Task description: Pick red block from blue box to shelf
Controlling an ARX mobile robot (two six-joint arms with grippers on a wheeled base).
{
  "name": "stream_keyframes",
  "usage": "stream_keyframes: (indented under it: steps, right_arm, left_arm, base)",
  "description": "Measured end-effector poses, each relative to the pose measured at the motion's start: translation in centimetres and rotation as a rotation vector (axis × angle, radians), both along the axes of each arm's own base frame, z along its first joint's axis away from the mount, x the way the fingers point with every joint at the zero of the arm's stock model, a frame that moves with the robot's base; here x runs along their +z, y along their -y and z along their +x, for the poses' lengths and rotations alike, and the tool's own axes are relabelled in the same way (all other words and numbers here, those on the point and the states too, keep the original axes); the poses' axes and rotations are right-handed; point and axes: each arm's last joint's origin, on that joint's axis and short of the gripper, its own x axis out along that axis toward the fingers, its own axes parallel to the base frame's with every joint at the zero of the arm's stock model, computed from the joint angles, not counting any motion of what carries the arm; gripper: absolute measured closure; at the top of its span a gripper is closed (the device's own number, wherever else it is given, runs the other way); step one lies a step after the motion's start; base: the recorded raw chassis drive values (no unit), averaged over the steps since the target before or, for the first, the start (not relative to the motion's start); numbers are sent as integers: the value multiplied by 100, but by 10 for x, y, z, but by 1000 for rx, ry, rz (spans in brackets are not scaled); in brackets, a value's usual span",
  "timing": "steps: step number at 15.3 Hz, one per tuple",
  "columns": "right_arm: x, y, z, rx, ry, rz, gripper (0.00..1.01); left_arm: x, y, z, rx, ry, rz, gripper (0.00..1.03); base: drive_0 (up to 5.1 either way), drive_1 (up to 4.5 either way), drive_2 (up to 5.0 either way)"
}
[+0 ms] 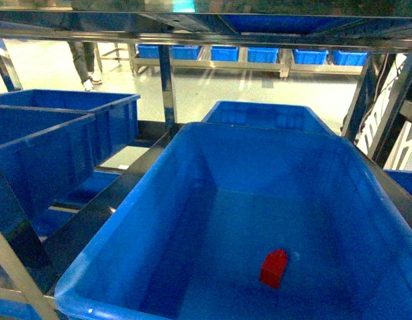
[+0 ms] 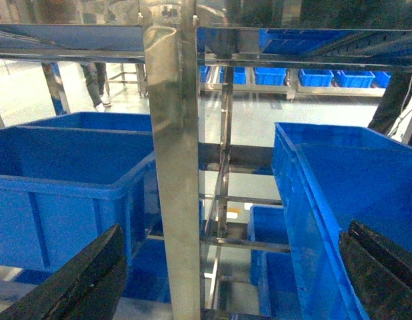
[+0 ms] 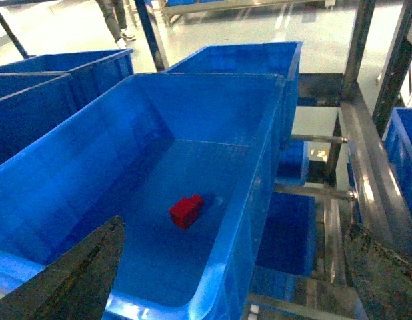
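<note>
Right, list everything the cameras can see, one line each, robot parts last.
red block: one, bright red, on the floor of the blue box, toward its near right.
blue box: one, blue, large and open, front and centre on the shelf.
shelf: one, shiny steel posts and rails, around and above the bins.
other blue bins: at least three, dark blue, two to the left and one behind the blue box.
distant blue bins: a row, blue, on a low rack across the floor.
person's legs: one pair, dark trousers, far left background.
left gripper: black fingers spread apart, empty, by a steel post.
right gripper: black fingers spread apart, empty, above the blue box's near right corner.
</note>
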Motion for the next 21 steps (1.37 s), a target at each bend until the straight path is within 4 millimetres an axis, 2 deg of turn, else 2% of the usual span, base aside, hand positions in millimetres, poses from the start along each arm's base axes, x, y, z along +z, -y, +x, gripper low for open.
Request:
stream_keyframes:
  steps: [4, 6, 12, 14, 16, 20, 21]
  right_arm:
    - [10, -1, -1, -111, 105, -107, 3]
    - [8, 1, 0, -157, 126, -144, 3]
    - [7, 1, 0, -167, 126, -181, 3]
    - [4, 3, -1, -170, 274, -155, 25]
    - [-4, 15, -1, -212, 262, -172, 48]
    - [-3, 14, -1, -179, 276, -172, 100]
    - [-3, 14, -1, -179, 277, -173, 99]
  left_arm:
    - [0, 0, 0, 0, 0, 0, 5]
    - [0, 0, 0, 0, 0, 0, 5]
    - [0, 0, 0, -1, 0, 0, 5]
    - [0, 0, 0, 0, 0, 0, 5]
    - [0, 0, 0, 2, 0, 0, 5]
    - [0, 0, 0, 0, 0, 0, 5]
    - [0, 0, 0, 0, 0, 0, 5]
  base:
    - [0, 0, 0]
    - [0, 0, 0]
    - [0, 0, 0]
    - [0, 0, 0]
    - [0, 0, 0]
    - [0, 0, 0]
    - [0, 0, 0]
